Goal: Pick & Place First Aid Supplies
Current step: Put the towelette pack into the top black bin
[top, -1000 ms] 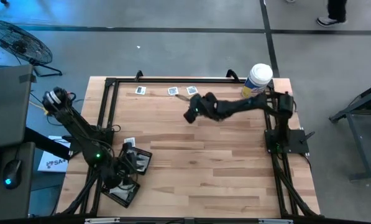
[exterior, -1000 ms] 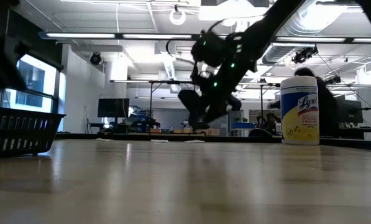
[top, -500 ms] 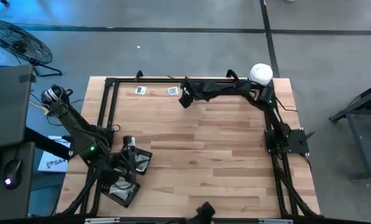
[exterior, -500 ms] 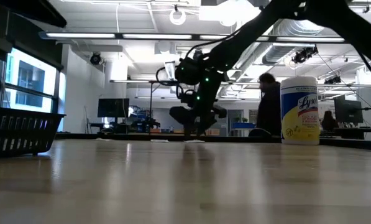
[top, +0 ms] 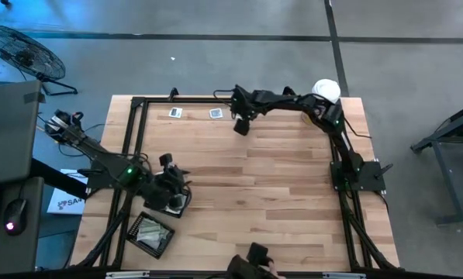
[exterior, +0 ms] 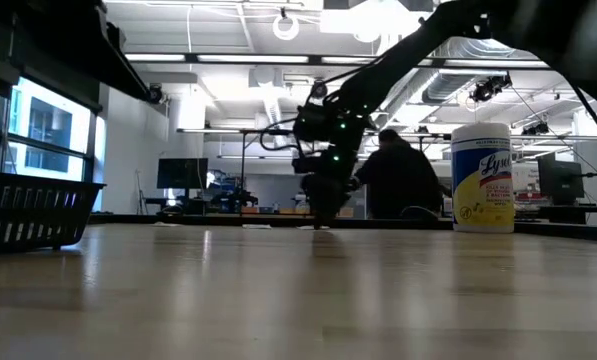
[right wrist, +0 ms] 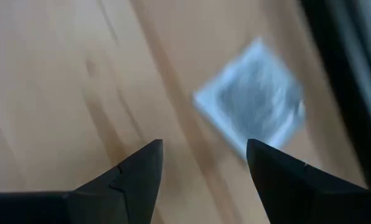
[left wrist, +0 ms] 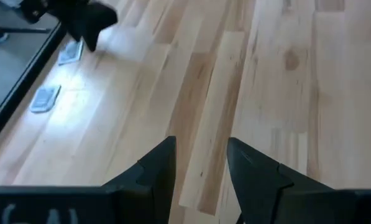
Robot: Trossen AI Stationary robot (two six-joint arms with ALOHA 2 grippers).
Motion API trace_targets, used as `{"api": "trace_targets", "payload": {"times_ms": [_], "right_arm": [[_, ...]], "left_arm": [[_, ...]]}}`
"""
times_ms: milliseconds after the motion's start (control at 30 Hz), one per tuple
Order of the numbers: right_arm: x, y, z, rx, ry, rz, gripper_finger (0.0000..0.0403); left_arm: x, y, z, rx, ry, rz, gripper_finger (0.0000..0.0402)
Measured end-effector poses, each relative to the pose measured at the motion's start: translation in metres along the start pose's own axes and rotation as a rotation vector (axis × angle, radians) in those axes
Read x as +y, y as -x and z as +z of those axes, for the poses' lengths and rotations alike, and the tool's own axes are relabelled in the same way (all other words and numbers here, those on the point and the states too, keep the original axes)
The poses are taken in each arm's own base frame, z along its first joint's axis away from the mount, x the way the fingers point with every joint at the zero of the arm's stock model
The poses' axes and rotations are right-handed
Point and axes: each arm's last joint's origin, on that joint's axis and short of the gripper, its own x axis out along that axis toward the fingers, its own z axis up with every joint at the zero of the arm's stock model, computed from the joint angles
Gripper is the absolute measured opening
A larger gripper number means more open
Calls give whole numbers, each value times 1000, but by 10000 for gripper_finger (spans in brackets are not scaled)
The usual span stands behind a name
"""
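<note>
Right tool (top: 241, 125) is low over the bench (top: 254, 194) near the far edge, fingers (right wrist: 137, 180) spread wide, nothing between them. A square white-grey pad (right wrist: 250, 99) lies flat on the wood just ahead of those fingers, beside the dark frame rail; no contact visible. Two more packets lie along the far edge: one (top: 215, 114) just beside the right tool, another (top: 175, 113) nearer the far left corner. Both also show in the left wrist view (left wrist: 69, 53) (left wrist: 45, 99).

Left tool (top: 171, 188) hangs over the left side of the bench, above a black mesh tray (top: 178, 203); fingers (left wrist: 157, 168) are parted with bare wood showing between them, holding nothing. A second black mesh tray (top: 153, 235) sits at the near left corner with several pale packets (top: 147, 230) inside.

White canister (top: 326, 91) stands at the far right corner. In the low view a person (exterior: 398, 185) shows in the room behind the bench.
</note>
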Motion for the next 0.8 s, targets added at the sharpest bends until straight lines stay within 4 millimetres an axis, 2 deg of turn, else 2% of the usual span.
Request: {"api": "trace_targets", "payload": {"times_ms": [133,233,300,400,500,600,800], "right_arm": [[-3,1,-10,99,50,6,220],[1,2,-10,129,146,-58,197],[6,2,-7,121,203,-163,171],[5,2,1,66,197,-316,119],[0,2,3,47,236,-273,60],[-7,-3,0,65,370,-221,11],[-19,-9,0,43,556,-198,24]], "left_arm": [[3,-4,-2,17,4,14,140],[4,-4,-1,5,1,42,140],[5,-4,-1,-3,0,54,140],[5,-4,-1,-2,6,51,140],[4,-4,-1,0,12,33,140],[3,-4,0,1,18,21,140],[3,-4,0,2,15,21,140]]}}
